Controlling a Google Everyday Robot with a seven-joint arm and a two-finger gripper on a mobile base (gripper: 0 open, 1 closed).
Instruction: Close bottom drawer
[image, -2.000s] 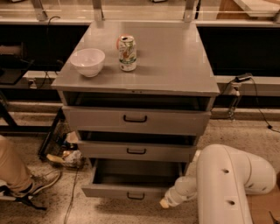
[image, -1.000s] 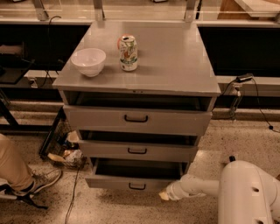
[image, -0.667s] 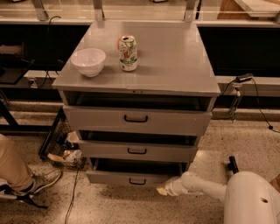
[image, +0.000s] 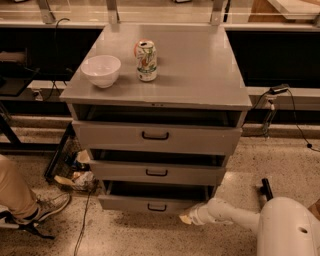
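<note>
The bottom drawer is the lowest of three in the grey metal cabinet. Its narrow front with a small black handle stands out only a little from the cabinet, with a dark gap above it. My gripper is low near the floor, at the drawer front's right end, touching or almost touching it. My white arm reaches to it from the lower right.
The middle drawer and top drawer also stand slightly out. A white bowl and a soda can sit on the cabinet top. A person's leg and shoe are at the lower left. Cables and clutter lie left of the cabinet.
The bottom drawer has slid in from far out to almost flush. My gripper has followed its front inward, and my arm has stretched out from the lower right.
</note>
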